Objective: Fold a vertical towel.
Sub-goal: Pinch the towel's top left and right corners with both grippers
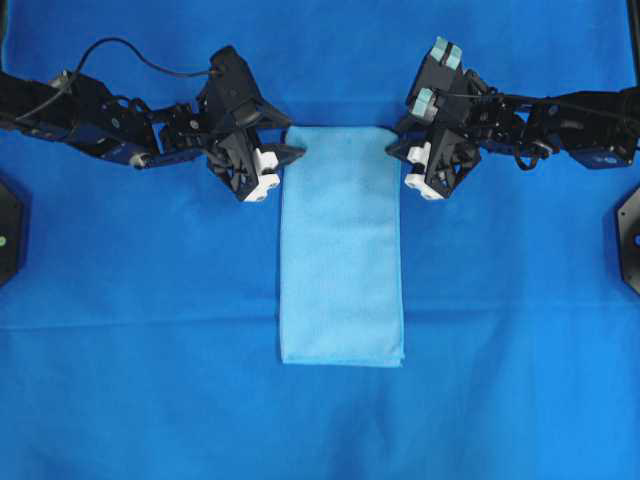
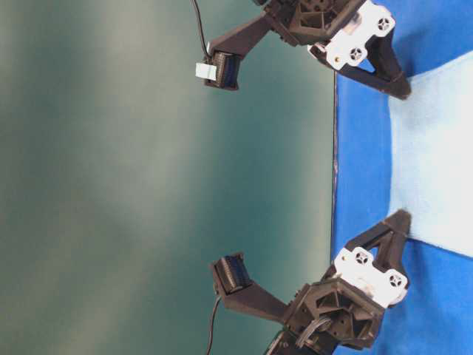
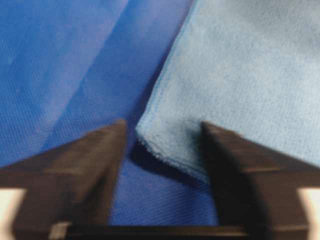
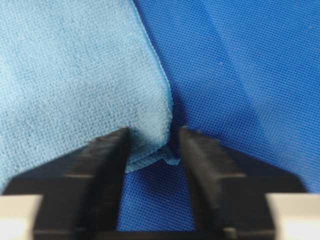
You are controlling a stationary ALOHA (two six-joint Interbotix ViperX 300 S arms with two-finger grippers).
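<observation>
2 arms of mine are reaching inward overhead, my left gripper (image 1: 287,157) and right gripper (image 1: 400,152) sitting at the far corners of the towel (image 1: 342,250), which is lying lengthwise on the blue table covering (image 1: 140,330). At table level, both are tilting down beside the towel's end. My left wrist camera is showing parted fingers (image 3: 95,165) straddling a corner, not yet clenched. My right fingers (image 4: 107,160) are bracketing the other corner, gap remaining. No writing is readable.
</observation>
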